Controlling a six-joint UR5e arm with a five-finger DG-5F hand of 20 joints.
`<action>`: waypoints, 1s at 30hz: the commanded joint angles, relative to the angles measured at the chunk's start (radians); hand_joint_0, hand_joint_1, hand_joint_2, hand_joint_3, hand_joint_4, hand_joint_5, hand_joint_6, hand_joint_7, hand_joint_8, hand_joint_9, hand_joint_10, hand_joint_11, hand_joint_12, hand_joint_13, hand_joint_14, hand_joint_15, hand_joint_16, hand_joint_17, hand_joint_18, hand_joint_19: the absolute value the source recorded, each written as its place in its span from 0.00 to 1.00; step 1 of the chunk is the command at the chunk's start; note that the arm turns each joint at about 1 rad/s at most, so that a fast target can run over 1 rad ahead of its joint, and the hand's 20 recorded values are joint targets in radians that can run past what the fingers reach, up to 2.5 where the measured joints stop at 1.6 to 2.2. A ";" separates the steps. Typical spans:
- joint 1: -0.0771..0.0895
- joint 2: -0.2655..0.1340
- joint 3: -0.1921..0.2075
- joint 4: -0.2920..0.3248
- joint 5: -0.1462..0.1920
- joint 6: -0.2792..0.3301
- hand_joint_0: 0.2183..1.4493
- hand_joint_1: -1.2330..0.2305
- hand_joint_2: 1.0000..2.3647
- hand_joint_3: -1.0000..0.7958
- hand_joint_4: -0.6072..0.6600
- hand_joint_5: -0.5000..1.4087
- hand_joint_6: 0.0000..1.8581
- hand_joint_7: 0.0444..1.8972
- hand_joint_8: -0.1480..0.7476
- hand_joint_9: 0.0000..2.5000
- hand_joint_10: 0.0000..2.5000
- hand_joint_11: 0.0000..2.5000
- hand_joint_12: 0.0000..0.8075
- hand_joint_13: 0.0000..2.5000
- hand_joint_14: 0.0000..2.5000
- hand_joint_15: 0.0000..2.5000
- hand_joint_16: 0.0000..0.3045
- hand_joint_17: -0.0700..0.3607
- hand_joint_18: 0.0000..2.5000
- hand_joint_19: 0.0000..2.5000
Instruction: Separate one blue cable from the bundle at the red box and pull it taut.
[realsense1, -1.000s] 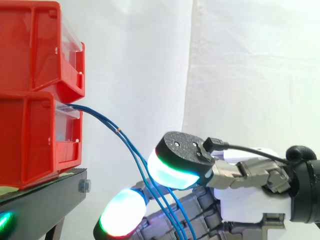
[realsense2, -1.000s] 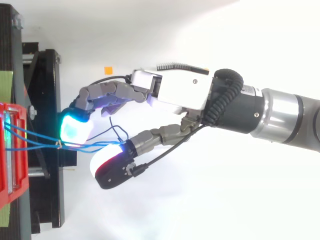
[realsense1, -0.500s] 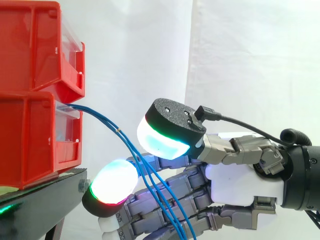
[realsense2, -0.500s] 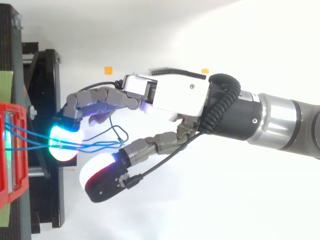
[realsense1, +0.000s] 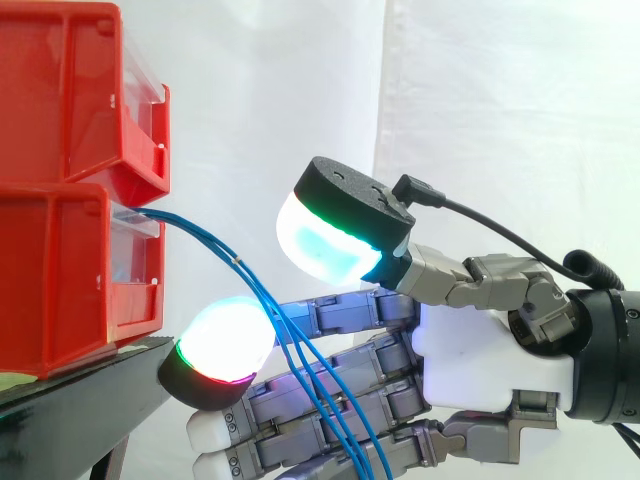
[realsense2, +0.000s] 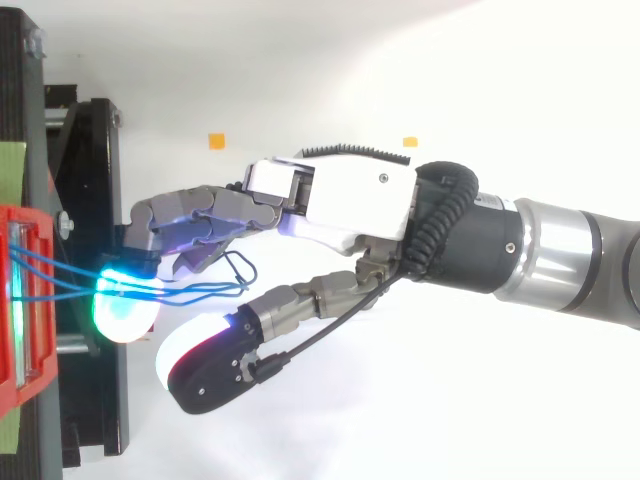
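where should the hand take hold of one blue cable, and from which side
Probably just below the small tie, where the blue cables hanging from the lower red bin fan apart. Come in from the side view's right with the open hand, away from the bin; above the tie the strands lie bunched.

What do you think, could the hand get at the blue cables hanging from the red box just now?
Probably yes: the open hand has the blue cables running between its fingers and thumb, just out from the red box, with nothing between. Singling out one strand looks harder.
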 joint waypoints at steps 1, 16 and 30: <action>-0.001 0.000 0.000 0.000 0.000 0.005 0.28 0.42 0.00 0.32 0.66 0.17 0.27 0.61 0.52 0.20 0.01 0.20 0.48 0.19 0.01 0.15 0.15 0.40 0.21 0.21; -0.012 -0.058 0.046 0.010 -0.035 0.033 0.28 0.43 0.00 0.32 0.65 0.18 0.27 0.62 0.52 0.20 0.01 0.20 0.48 0.19 0.01 0.16 0.15 0.41 0.21 0.22; -0.009 -0.058 0.063 -0.010 -0.029 0.028 0.27 0.43 0.00 0.30 0.64 0.18 0.27 0.66 0.52 0.20 0.01 0.20 0.50 0.20 0.01 0.16 0.16 0.42 0.22 0.23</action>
